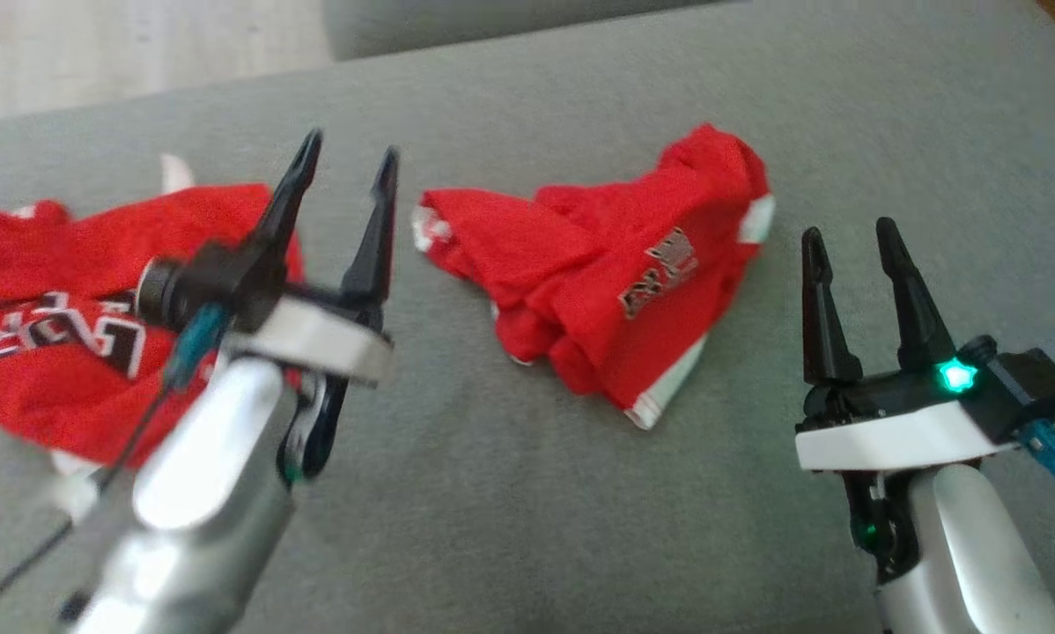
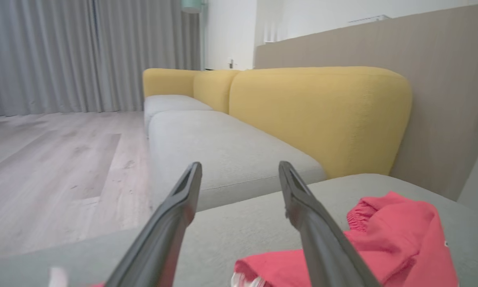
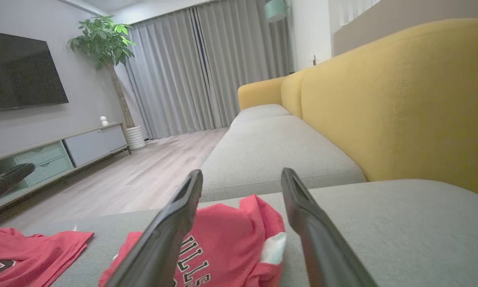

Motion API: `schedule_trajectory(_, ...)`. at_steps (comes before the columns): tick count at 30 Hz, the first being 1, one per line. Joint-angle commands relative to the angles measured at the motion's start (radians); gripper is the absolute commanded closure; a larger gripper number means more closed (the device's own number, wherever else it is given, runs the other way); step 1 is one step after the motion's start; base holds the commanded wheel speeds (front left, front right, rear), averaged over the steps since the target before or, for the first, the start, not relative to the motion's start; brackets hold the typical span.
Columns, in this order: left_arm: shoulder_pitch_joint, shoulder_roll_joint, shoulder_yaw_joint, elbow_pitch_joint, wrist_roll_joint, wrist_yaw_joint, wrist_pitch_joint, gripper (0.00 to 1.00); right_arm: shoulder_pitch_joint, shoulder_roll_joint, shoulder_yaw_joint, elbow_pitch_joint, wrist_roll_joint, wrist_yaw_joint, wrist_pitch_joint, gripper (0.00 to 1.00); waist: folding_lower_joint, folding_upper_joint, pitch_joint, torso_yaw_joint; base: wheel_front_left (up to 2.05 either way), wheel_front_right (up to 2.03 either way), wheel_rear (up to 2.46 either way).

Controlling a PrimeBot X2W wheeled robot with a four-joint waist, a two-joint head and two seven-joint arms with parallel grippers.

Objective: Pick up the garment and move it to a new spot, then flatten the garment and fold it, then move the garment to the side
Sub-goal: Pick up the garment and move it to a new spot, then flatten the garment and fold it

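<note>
Left pincer [image 1: 352, 145], spread and empty, hovers over a rumpled red jersey [image 1: 52, 387]; right pincer [image 1: 849, 229], also spread, sits beside a crumpled red garment [image 1: 616, 282] mid grey sofa seat [image 1: 492, 493]. Neither looks flattened or folded yet, so most work remains

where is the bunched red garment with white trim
Head view: the bunched red garment lies centre on the grey cushion, between the left hand and right hand, apart from the other red garment at far left.

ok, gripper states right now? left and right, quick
Left gripper: open, holding nothing.
Right gripper: open, holding nothing.
</note>
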Motion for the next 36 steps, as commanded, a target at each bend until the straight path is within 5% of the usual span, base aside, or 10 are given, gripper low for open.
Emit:
schedule_trajectory(1,0.043,0.032,0.075,-0.072,0.011,0.013,-0.009,0.00,0.009,-0.004,0.014,-0.027,-0.012,-0.001,-0.011,0.00,-0.0001,0.0000,-0.057,0.068,0.00,0.00,0.00)
schedule_trajectory(6,0.228,0.032,0.144,-0.164,0.077,0.027,-0.009,0.00,0.047,-0.004,0.002,-0.014,-0.031,-0.001,-0.011,0.00,-0.0001,0.0000,-0.104,0.132,0.00,0.00,0.00)
schedule_trajectory(14,0.419,-0.051,0.252,-0.230,0.147,0.008,-0.009,0.00,0.083,-0.004,-0.003,0.003,-0.035,-0.001,-0.011,0.00,-0.0001,0.0000,-0.115,0.173,0.00,0.00,0.00)
schedule_trajectory(28,0.440,-0.138,0.347,-0.219,0.248,-0.081,-0.009,0.00,0.033,-0.004,0.059,0.002,-0.103,-0.001,-0.011,0.00,-0.0001,0.0000,-0.093,0.183,0.00,0.00,0.00)
schedule_trajectory(36,0.409,-0.181,0.368,-0.191,0.281,-0.130,-0.009,0.00,-0.119,-0.004,0.093,0.191,-0.305,-0.001,0.036,0.00,-0.0001,0.0000,-0.042,0.257,0.00,0.00,0.00)
